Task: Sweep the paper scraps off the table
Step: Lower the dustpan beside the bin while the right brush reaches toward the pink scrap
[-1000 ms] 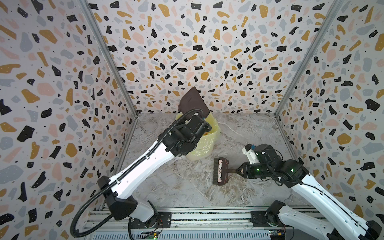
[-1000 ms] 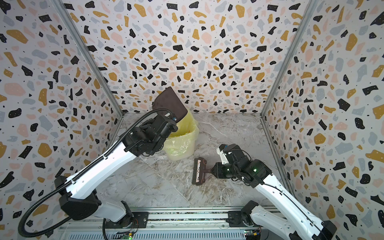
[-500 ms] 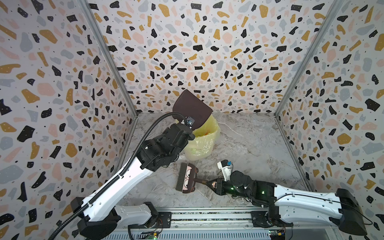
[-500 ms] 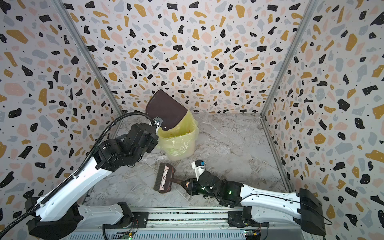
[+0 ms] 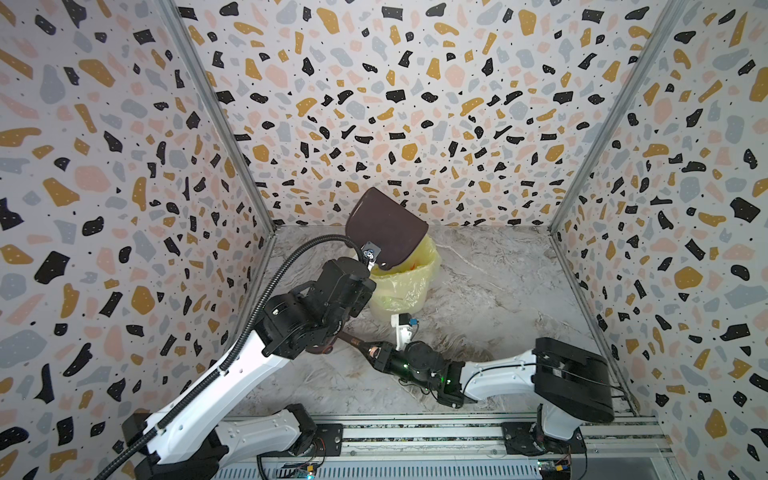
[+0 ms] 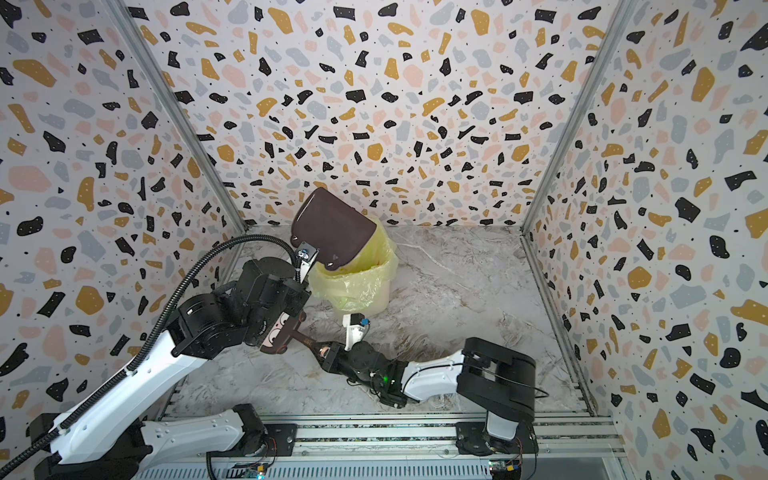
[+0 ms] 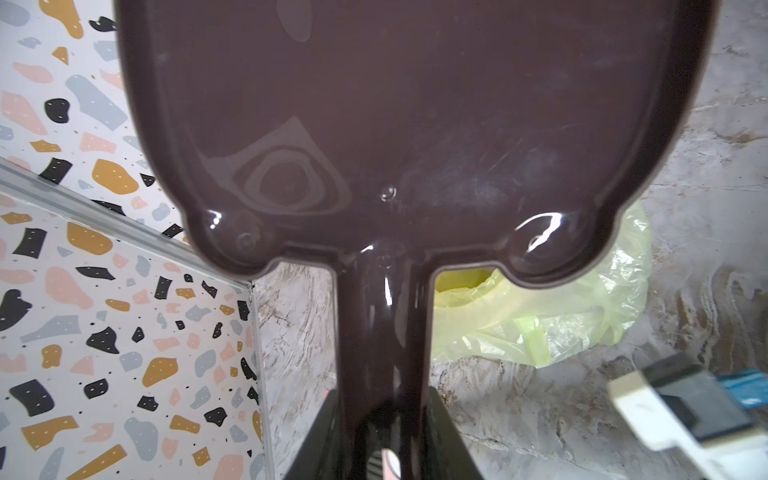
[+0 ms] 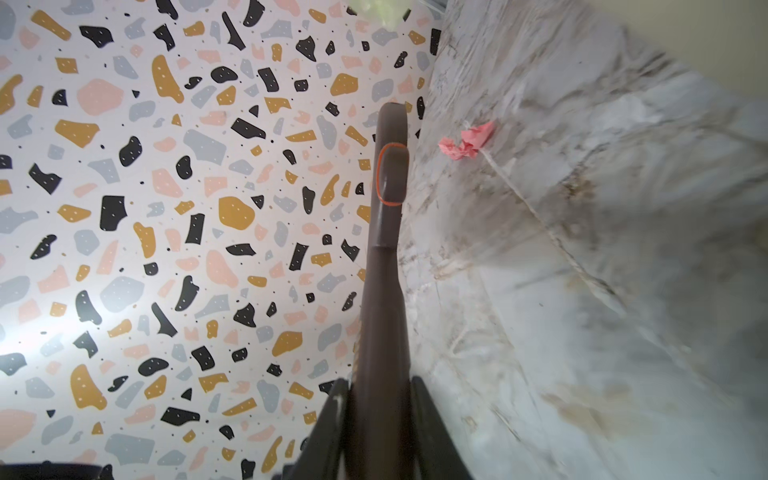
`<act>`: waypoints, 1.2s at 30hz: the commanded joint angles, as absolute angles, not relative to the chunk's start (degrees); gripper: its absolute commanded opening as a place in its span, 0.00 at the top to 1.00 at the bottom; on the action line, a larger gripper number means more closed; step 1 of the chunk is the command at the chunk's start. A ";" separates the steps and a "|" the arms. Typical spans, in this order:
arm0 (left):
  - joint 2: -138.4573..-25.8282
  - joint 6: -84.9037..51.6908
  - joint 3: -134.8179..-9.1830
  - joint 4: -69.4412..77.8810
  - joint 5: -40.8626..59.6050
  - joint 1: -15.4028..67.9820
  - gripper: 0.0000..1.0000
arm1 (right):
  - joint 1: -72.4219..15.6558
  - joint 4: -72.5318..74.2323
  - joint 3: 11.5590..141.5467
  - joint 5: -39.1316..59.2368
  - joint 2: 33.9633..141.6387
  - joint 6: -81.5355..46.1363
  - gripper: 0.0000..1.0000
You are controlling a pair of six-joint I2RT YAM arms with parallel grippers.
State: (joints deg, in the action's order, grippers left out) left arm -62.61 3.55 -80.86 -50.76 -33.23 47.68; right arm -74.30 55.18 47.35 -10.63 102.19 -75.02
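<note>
While the left claw [image 7: 384, 436] grips narrow on the handle of the brown dustpan [image 5: 386, 226], the pan hangs tilted in the air above the yellow-lined bin [image 5: 405, 291], and the face shown in the left wrist view carries no paper. The right claw [image 8: 380, 419] is clamped tight on the handle of the brush [image 6: 280, 334], whose head sits tucked under the left arm's wrist in both top views.

Only 1 paper scrap [image 8: 467, 141] shows. It is a crumpled pink bit lying on the surface [image 5: 498, 291], near the far end of the brush but apart from it in the right wrist view. Neither top view shows it; the left arm probably hides it.

3 things could go wrong from here:
- With the 2 arms stacked so closely, a brush stroke or a lowering pan could knock 1 arm into the other.
- With the pan off the surface, a sweep has nothing to land in and may only flick the light scrap toward the wall.
- Any dip of the pan could snag the loose liner and tip the bin.
</note>
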 commanded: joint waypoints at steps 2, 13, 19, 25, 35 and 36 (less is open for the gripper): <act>-60.47 2.20 -79.52 -47.77 -29.83 47.28 1.00 | -74.74 64.74 57.04 -13.77 109.92 -79.49 1.00; -54.76 -0.90 -77.26 -51.04 -25.94 47.13 1.00 | -73.92 52.69 72.81 -22.29 122.33 -86.14 1.00; -53.84 -1.78 -76.26 -51.72 -24.91 47.17 1.00 | -72.59 44.88 78.70 -21.96 126.44 -91.77 1.00; -53.75 -2.23 -76.55 -52.52 -25.46 47.18 1.00 | -71.05 35.56 81.37 -19.83 126.97 -94.38 1.00; -53.12 -2.35 -76.87 -53.45 -26.54 47.17 1.00 | -73.23 27.08 60.59 -18.48 111.52 -95.98 1.00; -53.05 -2.38 -76.69 -53.34 -26.57 47.20 1.00 | -73.80 26.23 57.93 -18.09 109.01 -95.98 1.00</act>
State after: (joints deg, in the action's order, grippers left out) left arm -54.00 -1.76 -76.34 -54.43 -25.82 47.35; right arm -72.44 33.61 62.96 -19.42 114.15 -95.48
